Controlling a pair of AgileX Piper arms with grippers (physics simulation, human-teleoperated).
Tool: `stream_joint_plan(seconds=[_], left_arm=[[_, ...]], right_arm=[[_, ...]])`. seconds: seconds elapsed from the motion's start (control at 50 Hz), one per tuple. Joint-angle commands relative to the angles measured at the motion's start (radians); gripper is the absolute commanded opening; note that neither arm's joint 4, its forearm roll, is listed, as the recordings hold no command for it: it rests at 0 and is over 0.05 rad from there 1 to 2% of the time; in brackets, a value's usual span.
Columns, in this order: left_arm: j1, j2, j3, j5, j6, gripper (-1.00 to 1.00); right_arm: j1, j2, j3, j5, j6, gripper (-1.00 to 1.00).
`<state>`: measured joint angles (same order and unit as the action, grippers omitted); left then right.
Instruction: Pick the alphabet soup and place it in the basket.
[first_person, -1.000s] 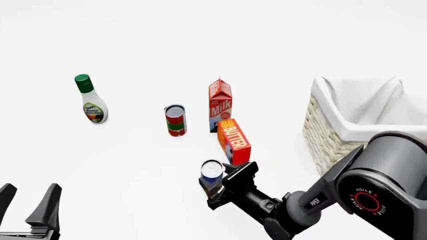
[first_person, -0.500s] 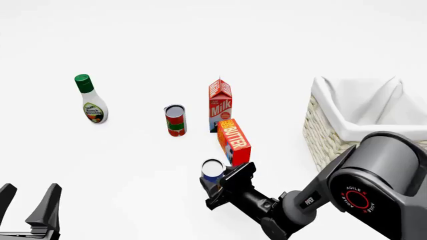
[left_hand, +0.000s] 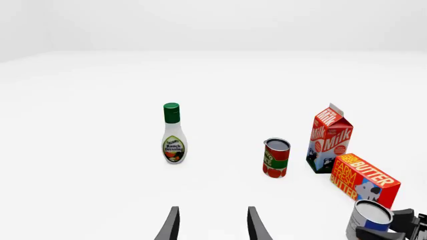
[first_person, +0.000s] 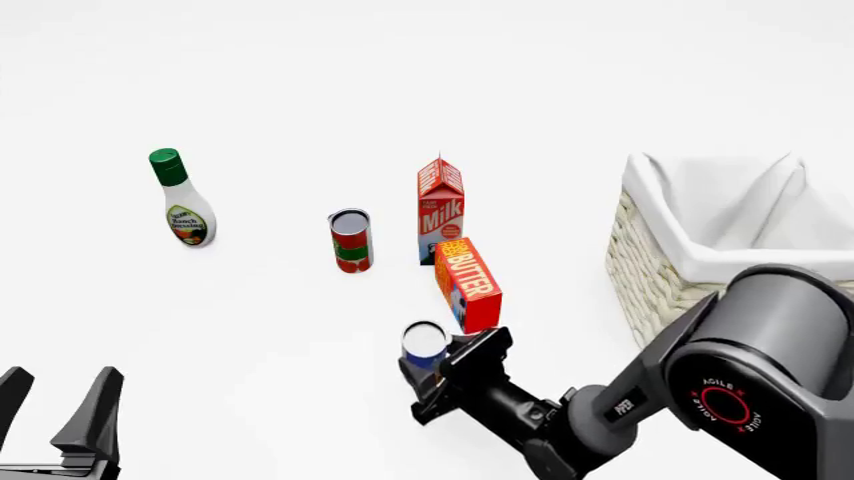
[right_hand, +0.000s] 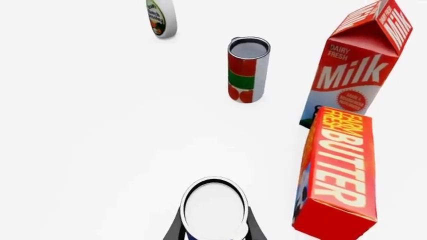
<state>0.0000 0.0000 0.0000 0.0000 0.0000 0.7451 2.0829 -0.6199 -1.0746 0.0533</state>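
The alphabet soup (first_person: 424, 342), a small can with a blue label and a silvery-white top, stands upright on the white table just in front of the butter box. My right gripper (first_person: 441, 358) is low around it. In the right wrist view its dark fingers (right_hand: 175, 227) sit close on either side of the can (right_hand: 215, 205), and it looks open. The can also shows in the left wrist view (left_hand: 371, 216). The basket (first_person: 654, 265), pale wicker with white lining, stands at the right. My left gripper (first_person: 60, 395) is open and empty at the near left.
An orange butter box (first_person: 469, 282) stands right behind the soup can, and a milk carton (first_person: 441, 208) behind that. A red-and-green can (first_person: 351, 240) is to their left. A ranch dressing bottle (first_person: 184, 205) stands far left.
My right gripper has dropped a little lower around the soup can and hides more of its label. The can and the left arm have not visibly moved.
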Motion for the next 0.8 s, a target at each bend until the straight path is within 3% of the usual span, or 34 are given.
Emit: stream_joint_plan(seconds=[0.02, 0.4, 0.8], left_arm=[[0.000, 0.000, 0.000, 0.000, 0.000, 1.00], [0.000, 0.000, 0.000, 0.000, 0.000, 1.00], [0.000, 0.000, 0.000, 0.000, 0.000, 1.00]], right_arm=[[0.016, -0.062, 0.028, 0.008, 0.019, -1.00], [0.042, -0.318, 0.122, 0.084, -0.003, -1.00], [0.025, -0.759, 0.174, 0.291, -0.069, -1.00]])
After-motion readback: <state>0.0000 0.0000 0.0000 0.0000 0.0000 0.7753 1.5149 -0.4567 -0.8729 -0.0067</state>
